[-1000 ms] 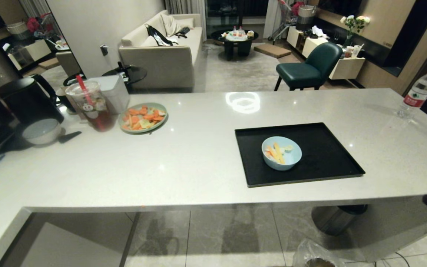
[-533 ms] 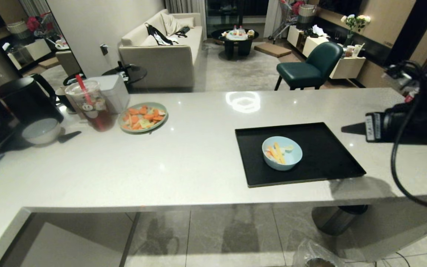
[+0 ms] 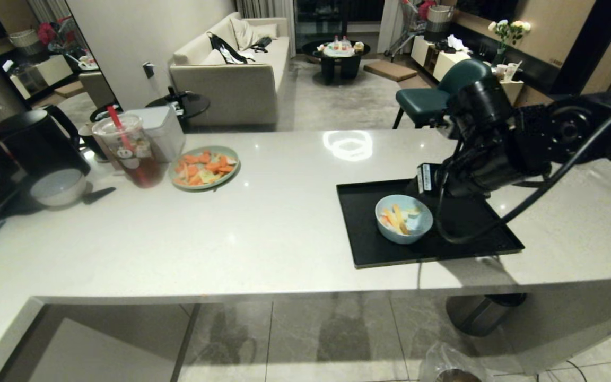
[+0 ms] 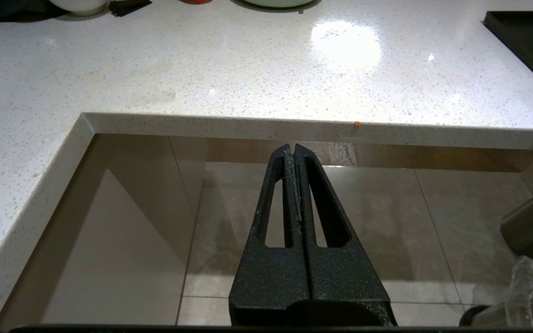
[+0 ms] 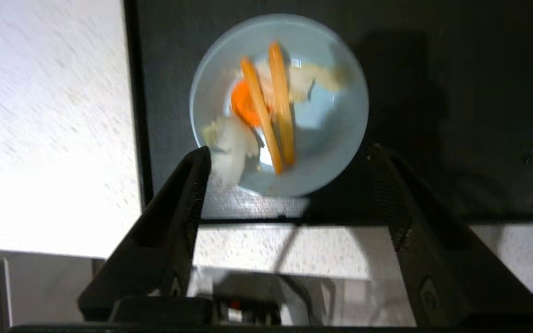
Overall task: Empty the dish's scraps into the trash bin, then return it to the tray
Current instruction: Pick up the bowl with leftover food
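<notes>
Counter (image 3: 263, 233) carries the tray (image 3: 475, 233); the dish (image 3: 403, 218) sits on the tray's left half, the scraps (image 5: 266, 111) inside it. Trash bin (image 3: 451, 371) is seen on the floor below the counter edge. Step in hand: approach for pickup. Right gripper (image 5: 289, 159) is held above the dish, jaws spread wide, nothing gripped; contact probably not made, view blurred. Left gripper (image 4: 294, 150) is parked closed, off the counter. Next: a descent onto the rim, then closure.
</notes>
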Robot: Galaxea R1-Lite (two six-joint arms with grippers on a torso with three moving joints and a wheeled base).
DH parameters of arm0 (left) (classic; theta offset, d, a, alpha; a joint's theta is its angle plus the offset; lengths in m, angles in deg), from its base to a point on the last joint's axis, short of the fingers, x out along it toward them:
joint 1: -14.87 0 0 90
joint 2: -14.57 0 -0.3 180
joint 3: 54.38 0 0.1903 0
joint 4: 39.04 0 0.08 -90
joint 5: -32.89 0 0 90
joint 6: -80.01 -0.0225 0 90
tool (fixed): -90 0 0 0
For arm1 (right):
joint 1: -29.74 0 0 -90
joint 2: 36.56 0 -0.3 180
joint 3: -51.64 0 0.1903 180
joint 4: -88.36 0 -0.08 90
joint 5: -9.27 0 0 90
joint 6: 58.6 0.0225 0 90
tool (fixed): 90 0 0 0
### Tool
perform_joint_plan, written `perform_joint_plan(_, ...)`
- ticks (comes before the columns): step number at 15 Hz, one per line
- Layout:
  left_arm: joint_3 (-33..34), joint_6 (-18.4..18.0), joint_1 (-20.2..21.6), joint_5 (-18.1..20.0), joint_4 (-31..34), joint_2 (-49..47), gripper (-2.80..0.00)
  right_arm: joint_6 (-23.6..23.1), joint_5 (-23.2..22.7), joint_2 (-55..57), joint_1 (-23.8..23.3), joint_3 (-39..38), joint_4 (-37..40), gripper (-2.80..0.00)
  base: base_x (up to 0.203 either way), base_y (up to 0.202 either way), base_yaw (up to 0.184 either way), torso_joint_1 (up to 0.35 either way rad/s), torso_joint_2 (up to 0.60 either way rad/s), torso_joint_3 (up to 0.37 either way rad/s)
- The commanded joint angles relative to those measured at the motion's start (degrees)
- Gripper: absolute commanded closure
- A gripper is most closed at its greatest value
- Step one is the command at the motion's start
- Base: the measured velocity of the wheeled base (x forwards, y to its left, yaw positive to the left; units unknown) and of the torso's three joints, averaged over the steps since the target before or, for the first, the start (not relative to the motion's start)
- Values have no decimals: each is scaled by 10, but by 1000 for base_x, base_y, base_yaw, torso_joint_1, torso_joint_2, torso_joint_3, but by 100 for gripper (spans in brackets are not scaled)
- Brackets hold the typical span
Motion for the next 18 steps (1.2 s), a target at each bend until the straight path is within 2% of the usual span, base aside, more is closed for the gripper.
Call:
perform_joint_plan(1,0,0,0,0,0,0,0,2,3,40,-1,37,62,-280,0,0,0,0,0,0)
perform_joint_plan(4,0,0,-1,0,0,0,0,-2,4,33,-35,38,104,-280,0,0,0,0,0,0)
perform_joint_plan(9,0,0,0,0,0,0,0,-6,4,22,-72,39,130,-280,0,0,0,0,0,0)
perform_joint_plan(13,0,0,0,0,0,0,0,0,4,59,-78,39,121,-280,0,0,0,0,0,0)
perform_joint_plan(16,0,0,0,0,0,0,0,17,4,100,-76,46,57,-280,0,0,0,0,0,0)
perform_joint_plan(18,0,0,0,0,0,0,0,21,4,120,-75,70,50,-280,0,0,0,0,0,0)
